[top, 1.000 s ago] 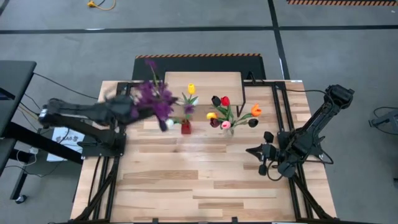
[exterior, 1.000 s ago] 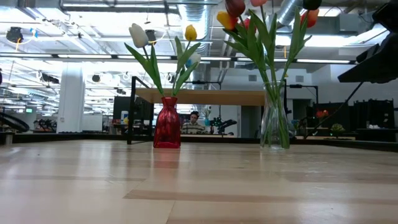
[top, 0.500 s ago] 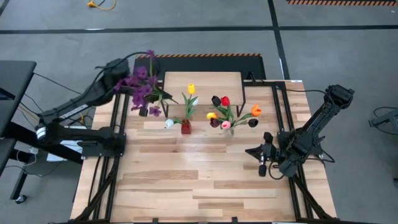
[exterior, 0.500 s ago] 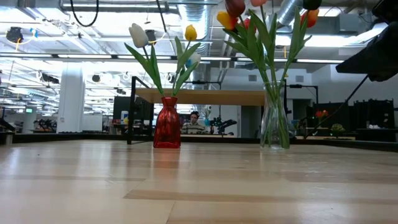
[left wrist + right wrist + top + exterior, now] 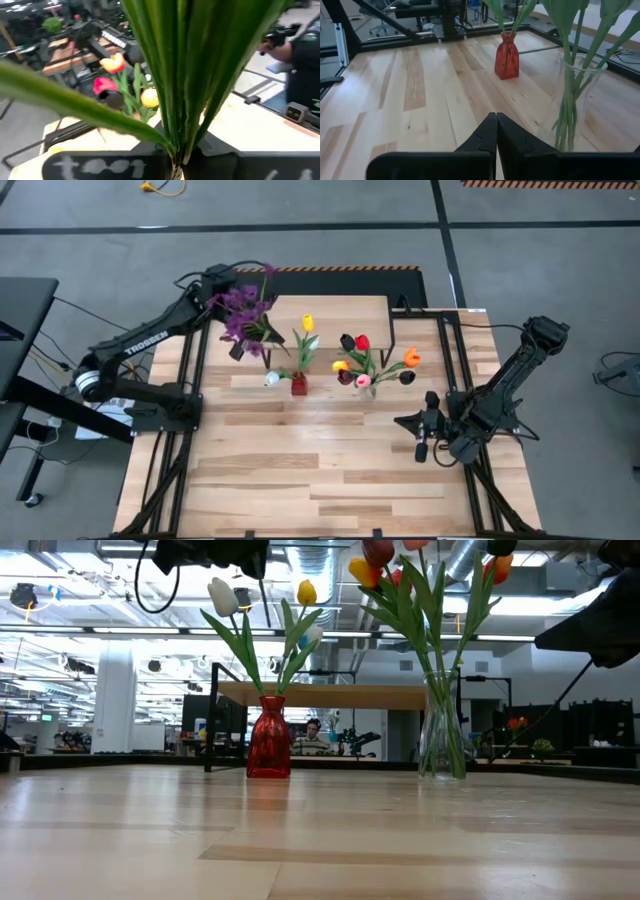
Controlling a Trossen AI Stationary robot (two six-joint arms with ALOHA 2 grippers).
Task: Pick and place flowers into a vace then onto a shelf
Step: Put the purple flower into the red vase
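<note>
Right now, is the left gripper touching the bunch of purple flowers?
Touching. In the left wrist view the green stems are pinched at the shut left gripper; the high view shows the purple flowers at that arm's tip.

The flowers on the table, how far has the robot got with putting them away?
Done: tulips stand in the red vase and the clear glass vase, both on the table. In hand: the left gripper is shut on the purple bunch, held by the shelf's left end. Left: placing that bunch and shelving the vases. The right gripper waits shut.
</note>
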